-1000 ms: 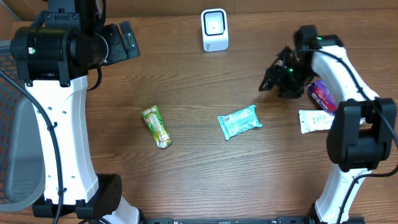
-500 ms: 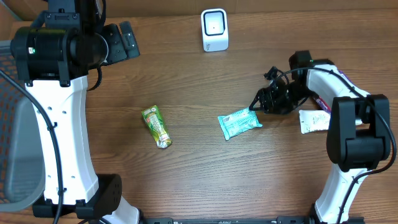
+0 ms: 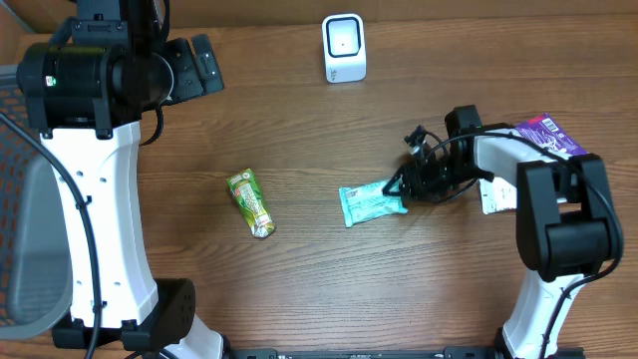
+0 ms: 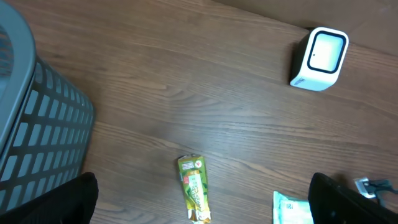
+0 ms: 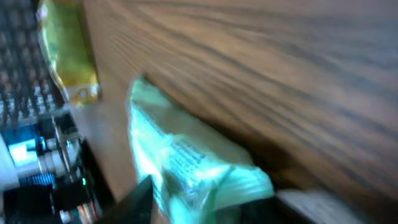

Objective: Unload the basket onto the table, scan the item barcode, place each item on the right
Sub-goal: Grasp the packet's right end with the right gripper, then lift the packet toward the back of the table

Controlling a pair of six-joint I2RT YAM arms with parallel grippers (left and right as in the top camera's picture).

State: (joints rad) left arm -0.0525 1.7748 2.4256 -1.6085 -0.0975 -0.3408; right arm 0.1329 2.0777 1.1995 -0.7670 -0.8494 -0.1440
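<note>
**A:** Overhead view. What lies on the table (image 3: pixel 299 299)?

**B:** The top is wood-grain. Centre-right lies the teal packet (image 3: pixel 367 204), a flat, crinkled foil pillow, tilted. Well apart to its left is a narrow, glossy green packet (image 3: pixel 250 202) with a yellow lower end. At the far edge stands the scanner (image 3: pixel 344 47), a white rounded box with a dark-framed window.

**A:** And the right gripper (image 3: pixel 402 187)?

**B:** It is at the teal packet's right end. The right wrist view is blurred, but it shows that end bunched between the fingers, so the claw appears to be closing on it. The packet rests on the table.

**A:** The left gripper (image 3: pixel 195 64)?

**B:** It is at the far left. Its wrist view shows the fingers spread to both lower corners: released. That view also shows the slotted wall of a grey basket (image 4: pixel 37 130), of which the overhead view gives only an edge.

**A:** Other items?

**B:** A purple packet (image 3: pixel 546 135) and a white packet (image 3: pixel 498 194) lie by the right arm, partly hidden.

**A:** Legible writing?

**B:** The teal packet's print is too smeared to read.
</note>
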